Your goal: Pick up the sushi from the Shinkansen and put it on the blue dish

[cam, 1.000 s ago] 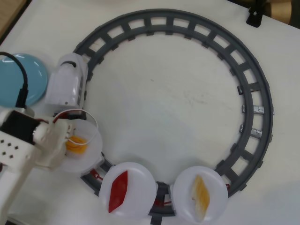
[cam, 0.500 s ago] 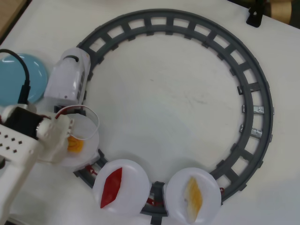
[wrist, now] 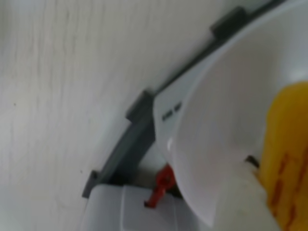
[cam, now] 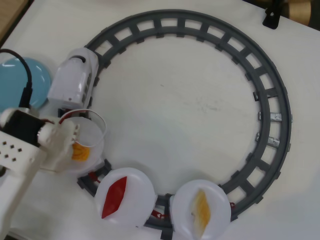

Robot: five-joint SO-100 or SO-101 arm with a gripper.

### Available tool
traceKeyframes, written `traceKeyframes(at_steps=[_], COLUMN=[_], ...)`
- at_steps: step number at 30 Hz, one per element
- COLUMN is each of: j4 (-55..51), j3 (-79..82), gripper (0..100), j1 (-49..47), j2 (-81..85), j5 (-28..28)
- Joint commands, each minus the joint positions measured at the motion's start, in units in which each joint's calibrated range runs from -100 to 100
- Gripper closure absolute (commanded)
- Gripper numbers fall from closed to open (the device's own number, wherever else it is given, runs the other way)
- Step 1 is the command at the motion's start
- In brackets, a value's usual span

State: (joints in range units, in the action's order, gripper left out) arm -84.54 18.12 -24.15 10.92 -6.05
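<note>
Wrist view, nearest: sushi [wrist: 288, 154], yellow-orange, on a white disc [wrist: 216, 130], one white finger [wrist: 240, 202] touching it; finger spread cannot be told. Overhead: gripper [cam: 75, 150] over first disc behind Shinkansen [cam: 75, 80]; blue dish [cam: 22, 80] beside it on desk [cam: 175, 100].

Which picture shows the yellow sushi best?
The wrist view: the sushi fills its right side, orange lines visible, though blurry. In the overhead view the sushi is only a small patch on the first white disc, mostly hidden behind the gripper.
</note>
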Motion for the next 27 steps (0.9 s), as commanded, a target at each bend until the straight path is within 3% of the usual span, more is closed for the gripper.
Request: traceKeyframes(at_steps=[1,7,27], j4=[-3.1,-4.0,-1.1], j3=[-7.2,-9.7,-17.7], gripper=[96,96,96], j1=[-0.1,-0.7,-17.9], j2=[0.3,0.3,-0.8], j5=[-0.2,-0.3,0.2])
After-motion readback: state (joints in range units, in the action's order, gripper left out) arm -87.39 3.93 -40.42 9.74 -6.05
